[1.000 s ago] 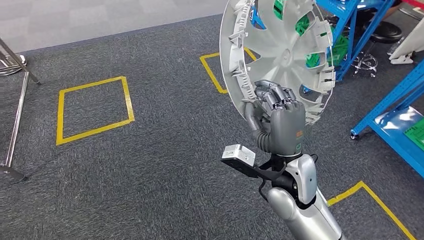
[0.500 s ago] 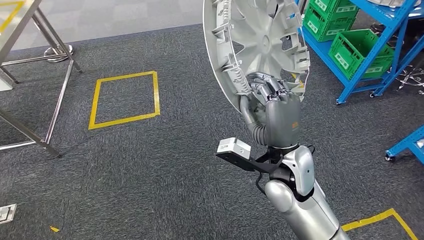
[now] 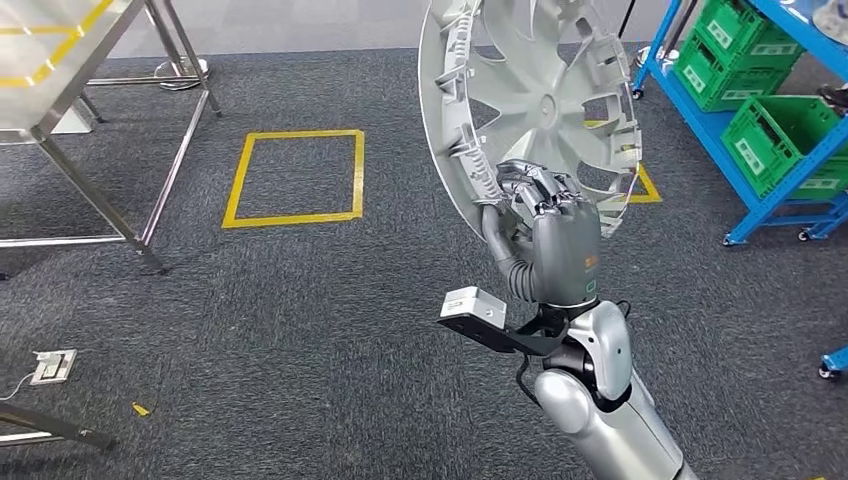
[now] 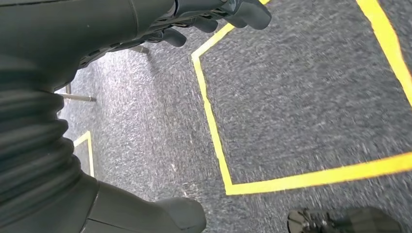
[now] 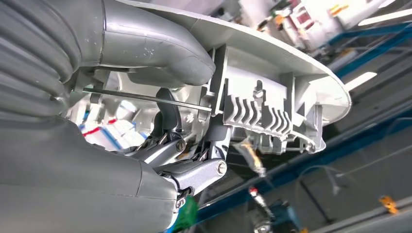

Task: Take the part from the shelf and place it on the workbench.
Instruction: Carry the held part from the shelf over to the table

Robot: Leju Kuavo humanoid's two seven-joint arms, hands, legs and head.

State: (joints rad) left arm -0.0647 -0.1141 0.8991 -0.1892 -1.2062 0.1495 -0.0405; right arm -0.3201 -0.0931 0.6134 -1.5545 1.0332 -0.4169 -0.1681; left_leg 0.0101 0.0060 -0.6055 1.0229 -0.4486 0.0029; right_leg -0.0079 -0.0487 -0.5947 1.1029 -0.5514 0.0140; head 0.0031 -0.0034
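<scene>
grey wheel cover (image 3: 530, 100) off the shelf, gripped at its lower rim by right hand (image 3: 555, 235), fingers clamped on it, raised at 12 o'clock; left hand (image 4: 97, 58) hanging, fingers apart, holding nothing; metal table (image 3: 60, 60) at 10 o'clock, placing not yet done

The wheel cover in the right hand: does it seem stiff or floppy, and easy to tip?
The wheel cover probably is light, stiff plastic: it stands upright without sagging. Held by the right hand at its lower rim only, it may swing or tip.
</scene>
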